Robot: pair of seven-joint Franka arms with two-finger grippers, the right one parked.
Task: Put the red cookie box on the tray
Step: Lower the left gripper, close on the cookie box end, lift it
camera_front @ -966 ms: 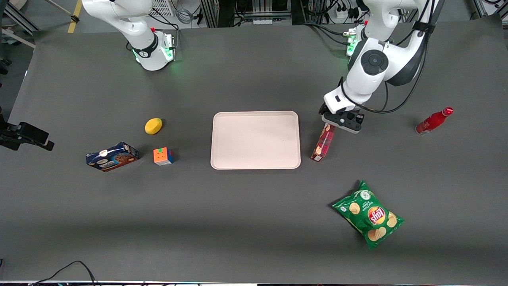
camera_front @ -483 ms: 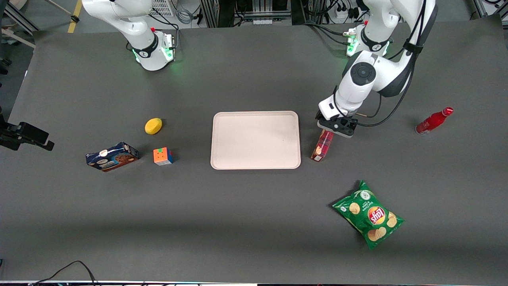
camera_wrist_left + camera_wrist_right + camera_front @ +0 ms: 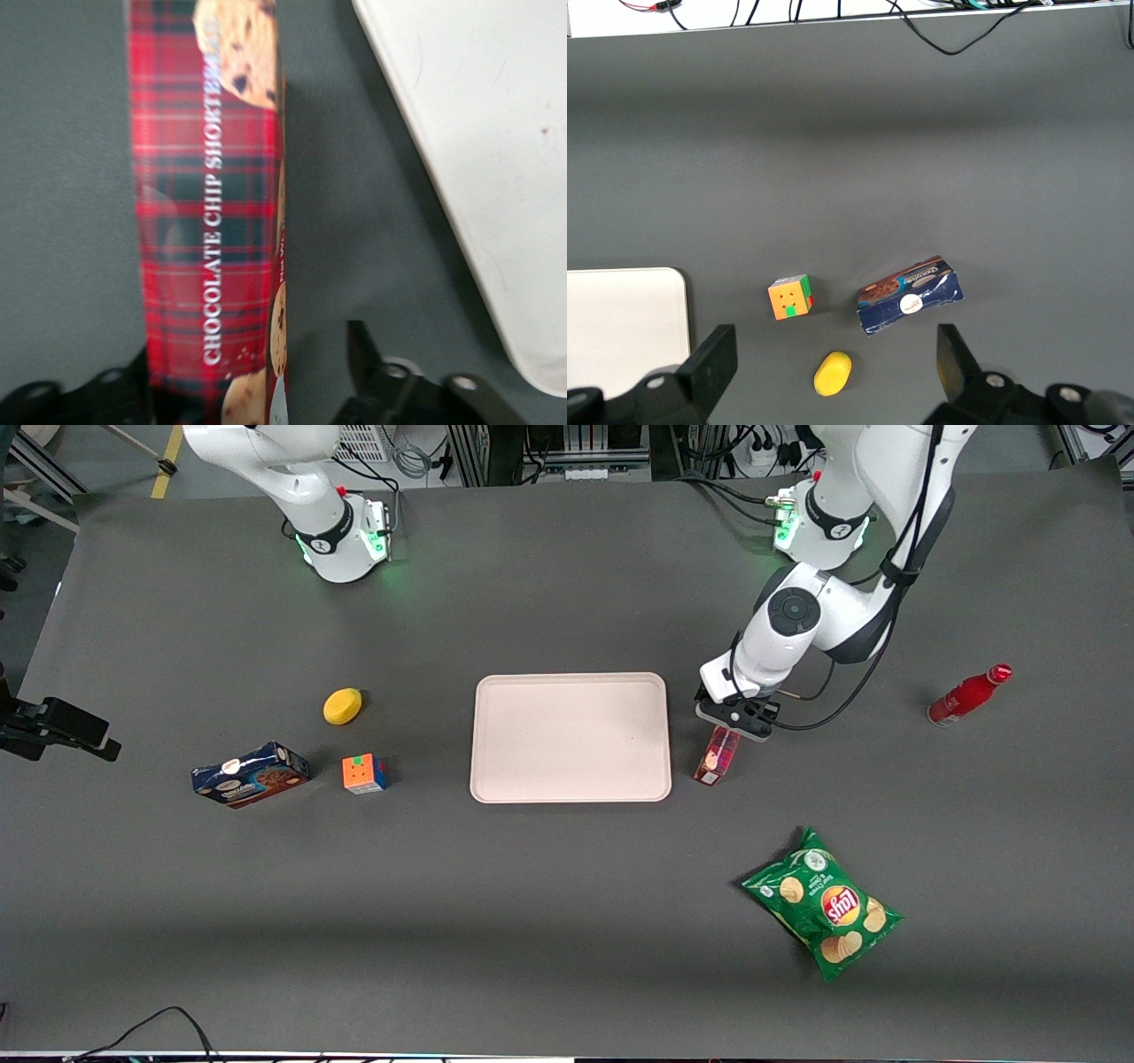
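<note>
Here the gripper [image 3: 732, 724] hangs over the end of the red cookie box [image 3: 716, 757] farther from the front camera, at centre-right of the frame just beside the tray [image 3: 570, 737]. Its fingers [image 3: 365, 350] stand wide, straddling the box, apart from it. Best to descend squarely, close across the narrow width, then lift clear of the rim.

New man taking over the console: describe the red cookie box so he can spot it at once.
Find the big pale tray mid-table. The red cookie box lies on the table just off the tray's short edge toward the working arm's end, with the gripper open astride it. It is slim and red tartan, lettered CHOCOLATE CHIP SHORTBREAD, unlike the round red bottle or the green chip bag.
</note>
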